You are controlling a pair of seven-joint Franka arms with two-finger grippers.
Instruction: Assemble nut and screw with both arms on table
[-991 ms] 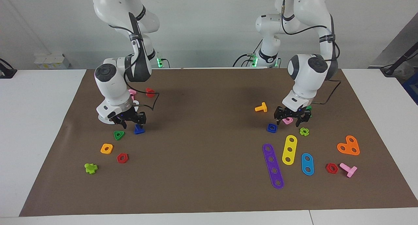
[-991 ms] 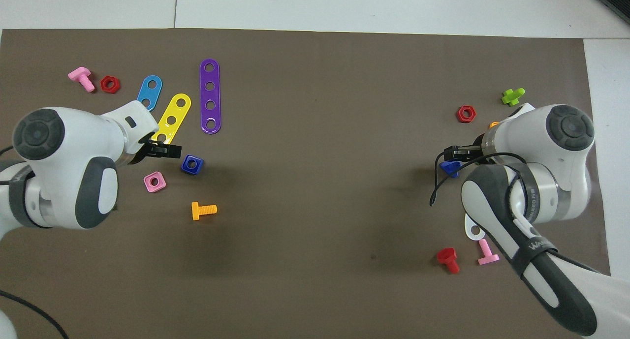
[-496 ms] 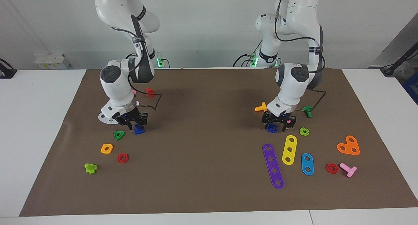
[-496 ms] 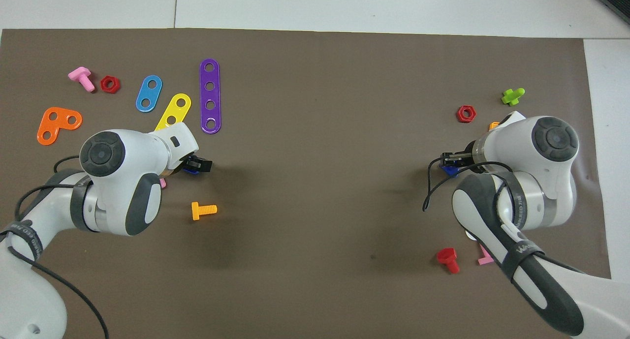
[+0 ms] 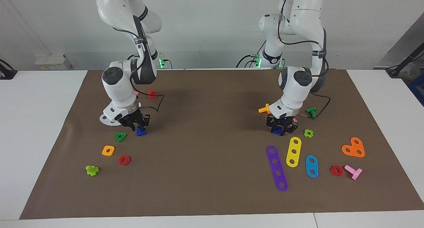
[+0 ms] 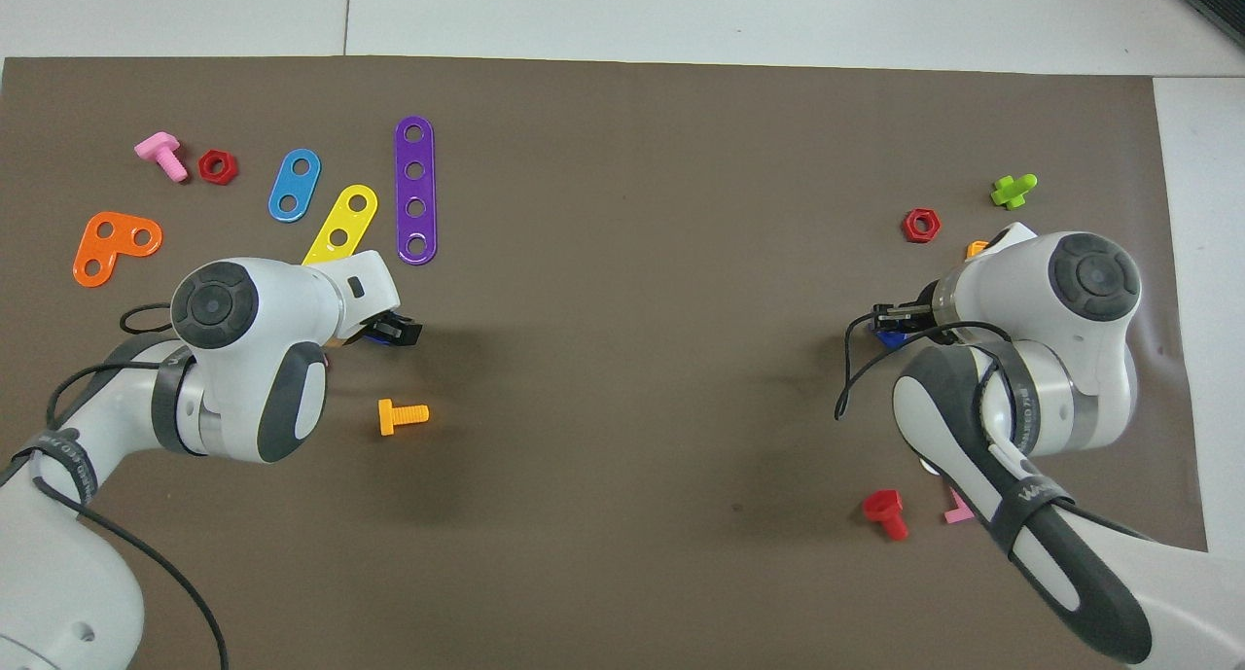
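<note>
The blue nut (image 5: 277, 130) lies on the brown mat of the table (image 5: 212, 175) toward the left arm's end. My left gripper (image 5: 281, 126) is down over it with a finger on each side, and the jaws look open. In the overhead view only a blue sliver of the nut (image 6: 373, 337) shows under the left gripper (image 6: 394, 330). The blue screw (image 5: 141, 132) lies toward the right arm's end. My right gripper (image 5: 135, 122) hangs just over it, jaws apart. The screw (image 6: 886, 337) also peeks out under the right gripper (image 6: 890, 316) from above.
Beside the nut lie a pink nut (image 5: 294, 121), an orange bolt (image 5: 265, 109), and purple (image 5: 277, 168), yellow (image 5: 293, 151) and blue (image 5: 311, 166) strips. A green triangular nut (image 5: 121, 137), orange nut (image 5: 108, 151) and red nut (image 5: 124, 160) lie by the screw.
The left gripper swung from over the pink nut toward the table's middle and came down around the blue nut. The right gripper shifted slightly over the blue screw.
</note>
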